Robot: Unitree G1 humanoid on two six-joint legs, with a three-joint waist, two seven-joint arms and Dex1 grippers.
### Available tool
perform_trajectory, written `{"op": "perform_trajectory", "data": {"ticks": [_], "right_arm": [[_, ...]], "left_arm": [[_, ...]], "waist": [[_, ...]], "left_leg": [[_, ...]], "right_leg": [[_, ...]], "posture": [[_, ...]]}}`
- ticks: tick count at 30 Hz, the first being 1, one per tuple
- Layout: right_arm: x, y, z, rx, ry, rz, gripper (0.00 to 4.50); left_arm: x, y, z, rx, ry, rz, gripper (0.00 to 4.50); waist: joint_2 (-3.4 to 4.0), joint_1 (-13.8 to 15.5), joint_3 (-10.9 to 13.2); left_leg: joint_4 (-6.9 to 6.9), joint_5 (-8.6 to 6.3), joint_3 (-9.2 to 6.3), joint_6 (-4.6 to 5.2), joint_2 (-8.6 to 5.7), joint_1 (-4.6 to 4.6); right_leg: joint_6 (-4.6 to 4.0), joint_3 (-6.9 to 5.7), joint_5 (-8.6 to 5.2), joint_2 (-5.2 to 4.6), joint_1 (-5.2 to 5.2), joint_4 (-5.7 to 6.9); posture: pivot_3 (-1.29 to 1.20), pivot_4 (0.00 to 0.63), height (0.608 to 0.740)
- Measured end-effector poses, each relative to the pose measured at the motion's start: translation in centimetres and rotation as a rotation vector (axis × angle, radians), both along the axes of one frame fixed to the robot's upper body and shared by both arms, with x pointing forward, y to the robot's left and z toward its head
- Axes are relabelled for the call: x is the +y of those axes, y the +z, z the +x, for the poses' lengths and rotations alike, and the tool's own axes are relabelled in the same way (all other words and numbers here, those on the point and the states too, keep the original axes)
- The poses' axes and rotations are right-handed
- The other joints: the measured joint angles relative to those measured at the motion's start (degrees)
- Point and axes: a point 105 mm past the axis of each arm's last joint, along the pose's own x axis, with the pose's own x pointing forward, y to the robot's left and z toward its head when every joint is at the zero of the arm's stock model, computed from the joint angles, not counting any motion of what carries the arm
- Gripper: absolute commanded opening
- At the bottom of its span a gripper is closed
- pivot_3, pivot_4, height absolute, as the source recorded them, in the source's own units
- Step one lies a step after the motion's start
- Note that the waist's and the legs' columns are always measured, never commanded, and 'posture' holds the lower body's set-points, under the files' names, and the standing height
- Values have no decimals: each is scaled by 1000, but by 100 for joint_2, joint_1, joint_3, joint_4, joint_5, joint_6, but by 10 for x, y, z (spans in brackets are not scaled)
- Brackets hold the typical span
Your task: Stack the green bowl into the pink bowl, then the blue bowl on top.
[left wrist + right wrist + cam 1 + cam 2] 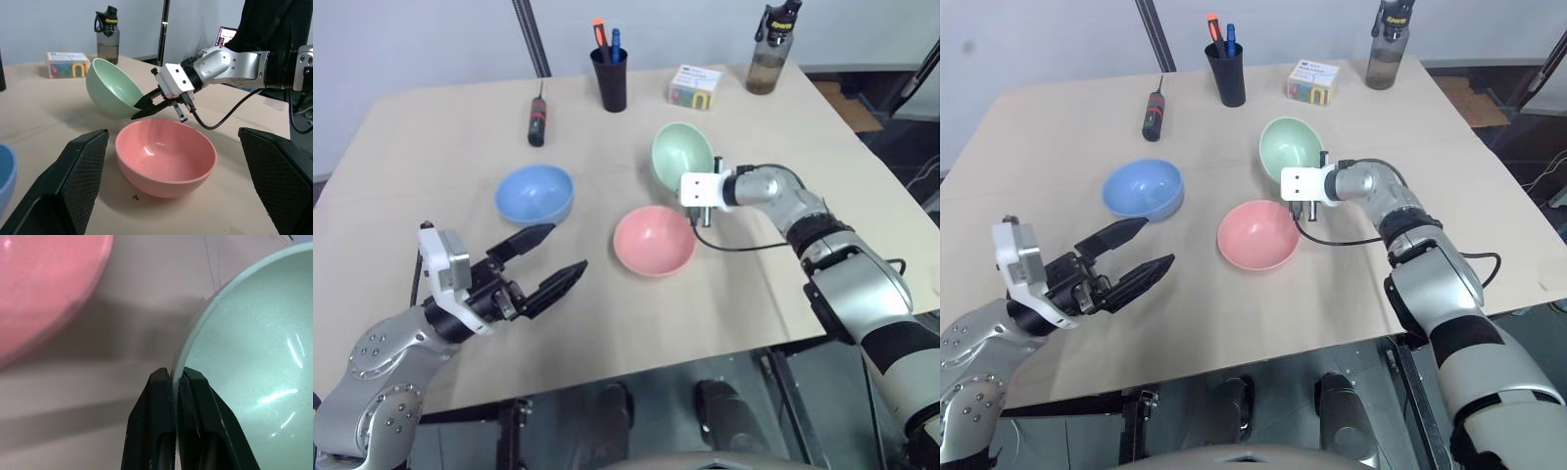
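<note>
The green bowl [681, 154] is pinched at its rim by my right gripper [146, 104], whose two fingers [161, 426] are closed on the edge, one inside the bowl and one outside. I see the bowl tilted steeply, its opening turned toward the robot's right, with the far side raised high and the gripped edge low near the tabletop; I cannot tell whether the bowl touches the wood. It sits just beyond and to the right of the pink bowl [654, 240], close to it but apart. The pink bowl stands upright on the table, near the middle of my view.

The blue bowl [534, 193] rests upright to the left of the pink one, well apart from the green bowl. My left gripper [543, 260] hangs above the near left part of the table, its fingers spread wide and holding nothing, pointing toward the pink bowl.

Along the far side of the table I see a black cup [609, 78] with pens in it, a screwdriver [537, 119] lying to its left, a small colourful box [695, 87] to its right, and a dark bottle [770, 54] beyond that. A thin black cable [744, 245] loops from my right wrist over the tabletop.
</note>
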Motion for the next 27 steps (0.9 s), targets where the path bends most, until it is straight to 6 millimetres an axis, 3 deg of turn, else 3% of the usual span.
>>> {"op": "perform_trajectory", "data": {"ticks": [3,6,7,8,13,19,25,27], "right_arm": [[5,25,-11,49,86,79,83],[3,40,-46,155,221,117,83],[3,40,-48,169,224,120,83],[6,38,-74,254,271,129,83],[20,30,-106,327,294,103,1730],[22,18,-117,397,259,86,4398],[23,20,-124,412,239,123,4467],[23,29,-127,400,234,203,4467]], "left_arm": [[0,2,2,-10,2,-2,4500],[5,-1,6,-4,29,-1,4500],[5,-1,6,-3,31,-1,4500],[8,-4,10,9,51,8,4500],[9,-6,15,10,62,20,4500],[11,-6,22,12,66,26,4500],[15,-9,28,18,120,67,4500],[22,-14,36,9,225,149,4500]], "waist": [[5,1,3],[7,57,3],[7,61,3],[10,78,5],[10,69,5],[8,103,4],[8,136,4],[8,155,4]], "left_leg": [[-1,0,-1,0,1,2],[-4,-1,-12,0,2,-1],[-4,-1,-12,0,2,-1],[-4,0,-13,0,2,-3],[2,1,-9,-1,4,4],[6,0,-9,-1,3,-3],[4,0,-8,-1,4,-2],[4,0,-9,-1,3,-2]], "right_leg": [[10,-1,6,1,1,1],[18,-9,10,1,3,1],[19,-10,10,1,3,1],[17,-11,9,1,0,3],[0,-10,-4,3,0,5],[-1,-10,-3,3,-1,3],[0,-10,-3,3,-2,2],[0,-10,-3,3,-1,2]], "posture": [[0,150,740],[0,150,740],[0,150,740],[0,150,740],[0,150,740],[0,150,740],[0,150,740],[0,150,740]]}}
